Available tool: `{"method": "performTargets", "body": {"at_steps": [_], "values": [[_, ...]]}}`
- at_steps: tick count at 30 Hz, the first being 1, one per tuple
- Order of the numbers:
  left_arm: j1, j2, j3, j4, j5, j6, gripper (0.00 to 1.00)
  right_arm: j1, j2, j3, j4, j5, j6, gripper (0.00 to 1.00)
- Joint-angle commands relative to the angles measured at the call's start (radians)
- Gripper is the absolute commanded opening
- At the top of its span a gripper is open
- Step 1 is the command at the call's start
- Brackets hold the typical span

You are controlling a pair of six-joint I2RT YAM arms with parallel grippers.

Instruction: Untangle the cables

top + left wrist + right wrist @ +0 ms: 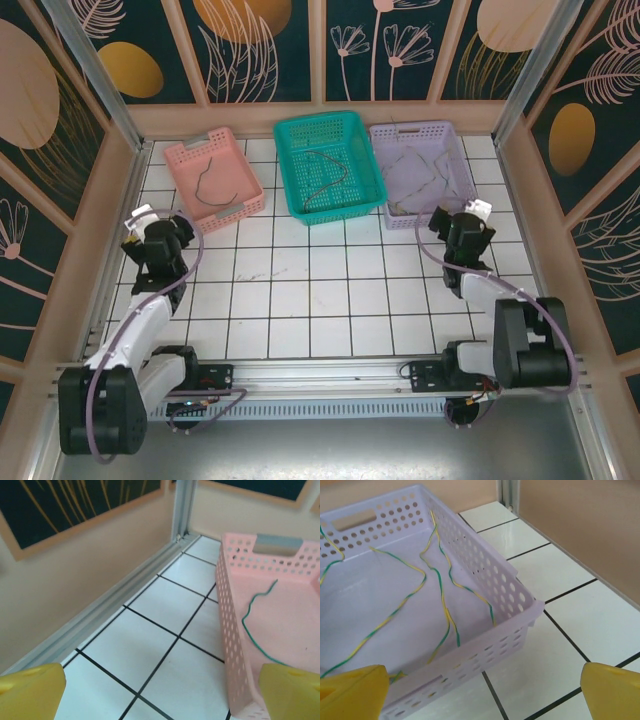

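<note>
Left end effector (160,697) wide open, nothing between yellow fingertips (30,692); hovered over white-tiled counter (150,645) just beside pink basket (232,625). Single green cable (244,624) lay wavy on pink basket floor. Right end effector (480,692) also spread open and empty, at near corner of lilac basket (505,595). Yellow-green cables (443,597) sprawled loose inside lilac basket, one strand climbing side wall. Dark cable (343,170) lay in teal basket (287,165), between other two baskets.

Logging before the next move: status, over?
Left gripper open by pink basket, green cable inside. Right gripper open by lilac basket, yellow-green cables inside, crossing. Basket walls in the way.
</note>
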Motion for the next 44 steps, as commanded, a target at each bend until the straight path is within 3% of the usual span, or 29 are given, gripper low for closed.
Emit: {"method": "performTargets", "body": {"at_steps": [1, 6, 13, 15, 18, 23, 34, 44], "values": [[-0.003, 0.099, -0.047, 0.308, 0.055, 0.076, 0.99, -0.016, 0.065, -0.036, 0.272, -0.061, -0.065, 0.99], [-0.004, 0.27, -0.08, 0.589, 0.115, 0.122, 0.99, -0.078, 0.149, -0.12, 0.516, -0.184, -0.083, 0.99], [-0.002, 0.466, -0.151, 0.909, 0.208, 0.164, 0.99, -0.109, 0.224, -0.176, 0.683, -0.33, -0.102, 0.99], [-0.002, 0.462, -0.146, 0.891, 0.234, 0.171, 0.99, -0.11, 0.237, -0.193, 0.72, -0.355, -0.109, 0.99], [-0.002, 0.515, -0.257, 1.159, 0.195, 0.156, 0.99, -0.106, 0.234, -0.207, 0.742, -0.34, -0.108, 0.99], [-0.002, 0.498, -0.209, 1.023, 0.221, 0.166, 0.99, -0.09, 0.237, -0.195, 0.72, -0.292, -0.111, 0.99], [-0.003, 0.498, -0.213, 1.035, 0.221, 0.168, 0.99, -0.068, 0.241, -0.183, 0.708, -0.259, -0.129, 0.99], [-0.003, 0.497, -0.213, 1.034, 0.221, 0.169, 0.99, -0.081, 0.24, -0.174, 0.69, -0.328, -0.14, 0.99]]}}
